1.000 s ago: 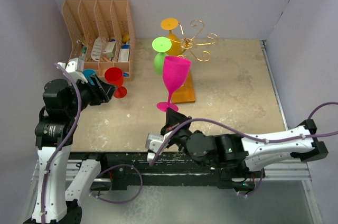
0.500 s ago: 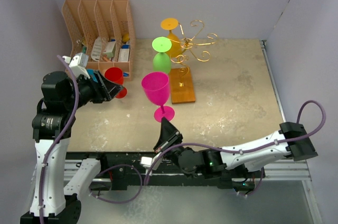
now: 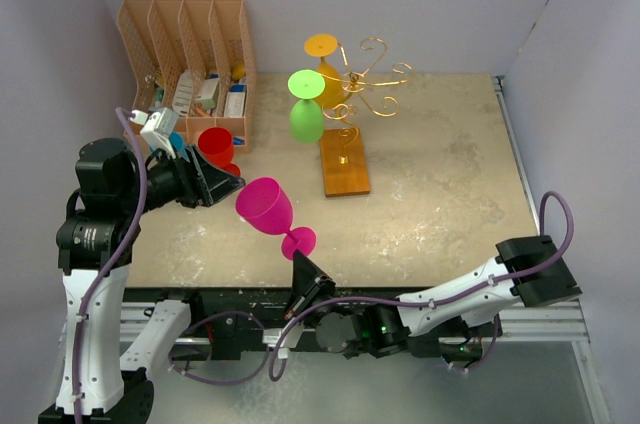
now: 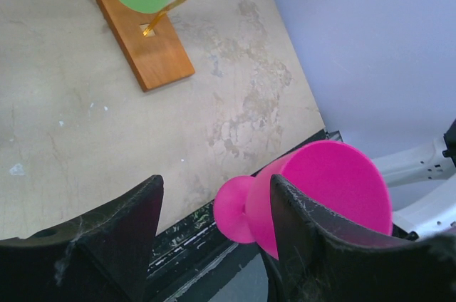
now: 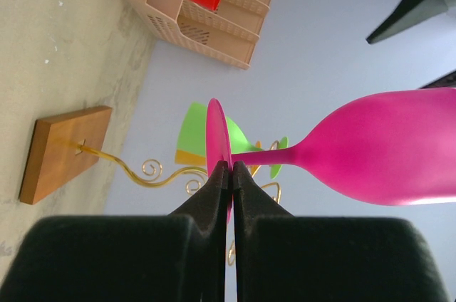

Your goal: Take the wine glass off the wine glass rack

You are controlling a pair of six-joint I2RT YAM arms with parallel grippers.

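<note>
While my right jaws are clamped shut on the thin foot of the pink glass (image 3: pixel 266 206), that glass hangs in the air over the near edge of the tabletop (image 3: pixel 440 174), clear of the rack. My right arm (image 3: pixel 470 289) lies low along the near edge, stretched toward 9 o'clock. Its fingers (image 5: pixel 214 195) point away from me, nearly level, with the foot's disc nipped edge-on between their tips. The glass is tilted hard, with the foot nearest me and the stem and bowl leaning away toward 10 o'clock, mouth turned to my left arm (image 3: pixel 100 194).

My left jaws stand wide open, gripping nothing, just at 10 o'clock of the bowl. In the left wrist view the bowl sits beside one finger (image 4: pixel 299 238) and the foot shows in the gap, but I cannot tell whether anything touches.

Farther out, at 2 o'clock from the pink glass and apart from it, the rack (image 3: pixel 345 174) stands on the tabletop, its wooden base running lengthwise away from me. A green glass (image 3: pixel 305 120) hangs bowl-down from its wire arms, foot on top. An orange glass (image 3: pixel 330 79) hangs the same way behind it at 1 o'clock. Off at 11 o'clock, a red glass (image 3: pixel 214 142) sits just in front of the slotted organizer (image 3: pixel 180 6), which stands in the far left corner with small items in its slots.
</note>
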